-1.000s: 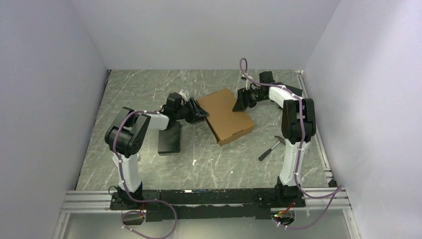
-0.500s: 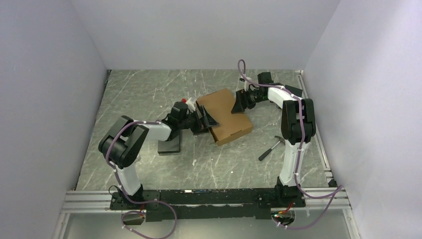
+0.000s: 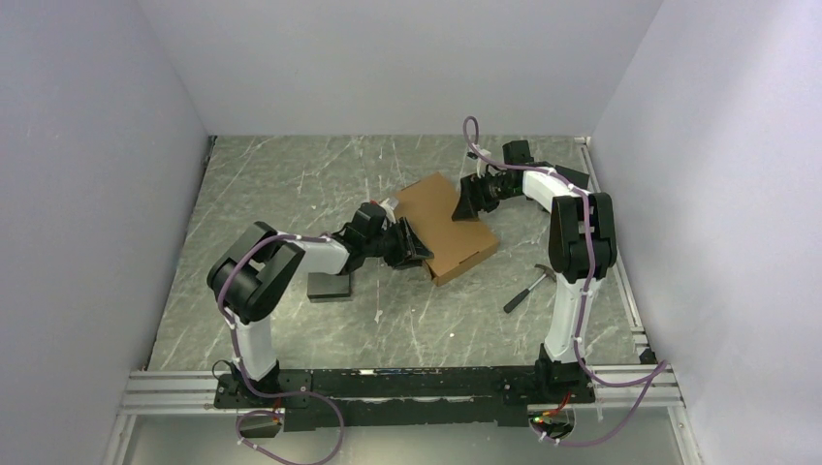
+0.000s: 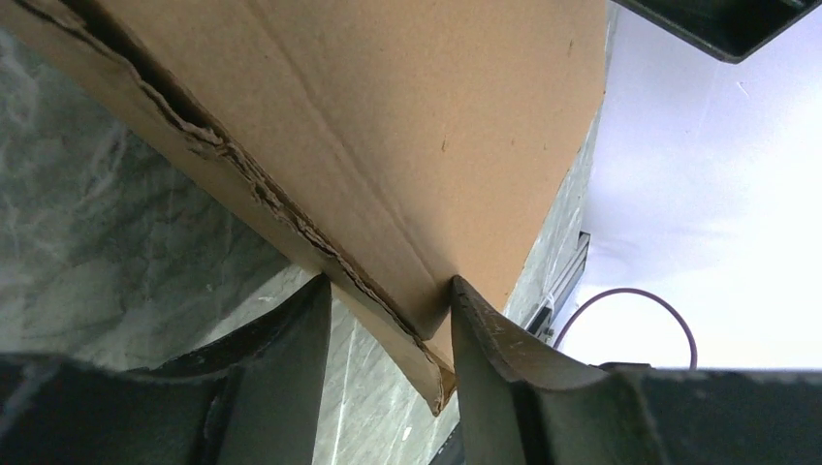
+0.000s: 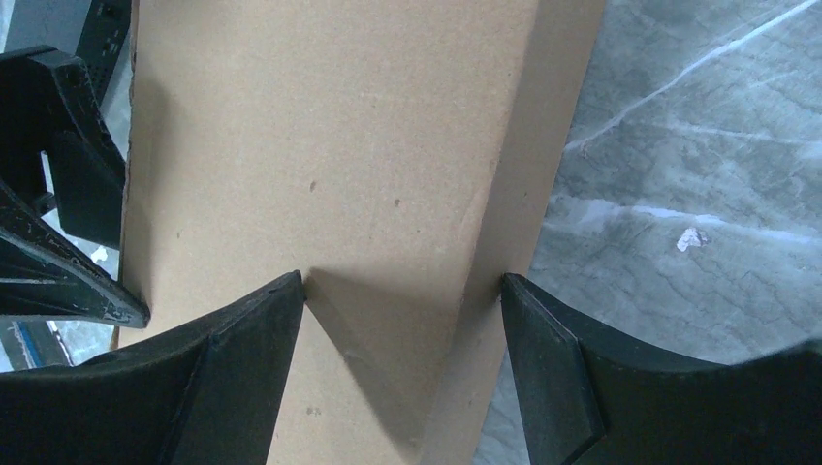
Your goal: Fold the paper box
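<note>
The paper box [image 3: 444,225] lies closed and skewed on the table, plain brown cardboard. My left gripper [image 3: 413,250] is at its near left corner. In the left wrist view that corner [image 4: 426,339] sits between the jaws, both fingertips touch the cardboard, and my left gripper [image 4: 388,283] is closing on it. My right gripper [image 3: 468,203] rests on the box's far right edge. In the right wrist view it [image 5: 402,281] stands open, one fingertip [image 5: 286,291] on the lid [image 5: 330,145] and the other beside the box's side wall.
A black rectangular block [image 3: 330,284] lies left of the box, under the left forearm. A small hammer-like tool [image 3: 528,286] lies right of the box near the right arm's base. Grey walls close in the table on three sides.
My left gripper moved right along the box's left side to the near corner, opened wide on the way and is now closing again. The box shifted slightly. The right gripper barely moved.
</note>
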`<action>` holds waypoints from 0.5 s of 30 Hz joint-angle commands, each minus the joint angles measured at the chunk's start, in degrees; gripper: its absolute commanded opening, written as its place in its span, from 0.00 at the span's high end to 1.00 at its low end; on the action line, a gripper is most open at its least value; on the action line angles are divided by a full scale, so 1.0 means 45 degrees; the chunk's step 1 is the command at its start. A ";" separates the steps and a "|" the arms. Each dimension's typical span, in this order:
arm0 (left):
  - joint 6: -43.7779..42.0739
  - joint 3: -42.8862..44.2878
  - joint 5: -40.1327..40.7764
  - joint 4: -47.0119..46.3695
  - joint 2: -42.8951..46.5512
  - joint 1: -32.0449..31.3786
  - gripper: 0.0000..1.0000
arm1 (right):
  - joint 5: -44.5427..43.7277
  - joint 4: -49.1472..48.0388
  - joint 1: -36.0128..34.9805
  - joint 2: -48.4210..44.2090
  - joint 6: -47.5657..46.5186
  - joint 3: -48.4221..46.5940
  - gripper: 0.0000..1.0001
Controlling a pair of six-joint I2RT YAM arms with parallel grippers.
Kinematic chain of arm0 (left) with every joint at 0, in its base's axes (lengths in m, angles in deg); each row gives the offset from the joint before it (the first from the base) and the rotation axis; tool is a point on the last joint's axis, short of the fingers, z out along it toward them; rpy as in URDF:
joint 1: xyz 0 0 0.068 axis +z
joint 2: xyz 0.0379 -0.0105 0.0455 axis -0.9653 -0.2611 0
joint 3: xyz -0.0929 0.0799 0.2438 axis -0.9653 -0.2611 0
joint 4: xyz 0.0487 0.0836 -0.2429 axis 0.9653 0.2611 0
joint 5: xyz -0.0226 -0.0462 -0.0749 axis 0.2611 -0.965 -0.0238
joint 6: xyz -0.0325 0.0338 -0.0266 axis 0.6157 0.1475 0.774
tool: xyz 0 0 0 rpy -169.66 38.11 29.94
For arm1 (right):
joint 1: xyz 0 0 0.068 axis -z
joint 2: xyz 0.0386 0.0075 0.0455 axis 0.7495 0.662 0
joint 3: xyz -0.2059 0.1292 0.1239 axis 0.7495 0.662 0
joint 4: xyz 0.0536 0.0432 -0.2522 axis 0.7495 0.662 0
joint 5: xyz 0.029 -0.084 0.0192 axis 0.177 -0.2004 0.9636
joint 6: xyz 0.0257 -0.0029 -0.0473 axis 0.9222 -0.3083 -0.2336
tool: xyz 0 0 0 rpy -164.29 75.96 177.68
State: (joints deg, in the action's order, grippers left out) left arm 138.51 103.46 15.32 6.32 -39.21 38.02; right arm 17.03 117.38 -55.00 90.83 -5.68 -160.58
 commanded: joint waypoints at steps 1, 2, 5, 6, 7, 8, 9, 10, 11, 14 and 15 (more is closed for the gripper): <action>0.0169 0.0426 0.0145 -0.0910 -0.0136 -0.0131 0.53 | 0.0233 0.0362 -0.0283 -0.0542 -0.0132 0.0179 0.23; 0.0191 0.0382 0.0160 -0.0950 -0.0118 -0.0126 0.54 | 0.0228 0.0370 -0.0283 -0.0529 -0.0140 0.0170 0.23; 0.0100 0.0275 0.0212 -0.0920 0.0035 -0.0129 0.49 | 0.0248 0.0456 -0.0283 -0.0559 -0.0202 0.0122 0.23; 0.0043 0.0219 0.0207 -0.0941 0.0125 -0.0123 0.46 | 0.0203 0.0523 -0.0283 -0.0606 -0.0282 0.0117 0.23; -0.0018 0.0131 0.0204 -0.0995 0.0227 -0.0132 0.42 | 0.0149 0.0549 -0.0283 -0.0705 -0.0362 0.0145 0.22; -0.0079 0.0037 0.0199 -0.1080 0.0337 -0.0119 0.40 | 0.0064 0.0571 -0.0283 -0.0854 -0.0447 0.0183 0.22; -0.0148 -0.0062 0.0189 -0.1150 0.0453 -0.0117 0.37 | -0.0122 0.0606 -0.0283 -0.1027 -0.0590 0.0212 0.22; -0.0239 -0.0148 0.0153 -0.1200 0.0570 -0.0129 0.35 | -0.0290 0.0613 -0.0283 -0.1309 -0.0781 0.0287 0.22; -0.0400 -0.0244 0.0110 -0.1235 0.0688 -0.0133 0.33 | -0.0474 0.0501 -0.0279 -0.1834 -0.0922 0.0455 0.21; -0.0695 -0.0652 0.0198 -0.1456 0.1128 -0.0120 0.26 | -0.0981 0.0022 -0.0283 -0.3238 -0.1274 0.1147 0.18; -0.0781 -0.0781 0.0235 -0.1507 0.1282 -0.0130 0.25 | -0.1085 -0.0166 -0.0283 -0.3671 -0.1372 0.1548 0.17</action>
State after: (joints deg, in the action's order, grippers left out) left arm 137.77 101.76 15.28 4.13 -38.23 37.76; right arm 13.73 118.08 -55.66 84.90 -8.46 -156.87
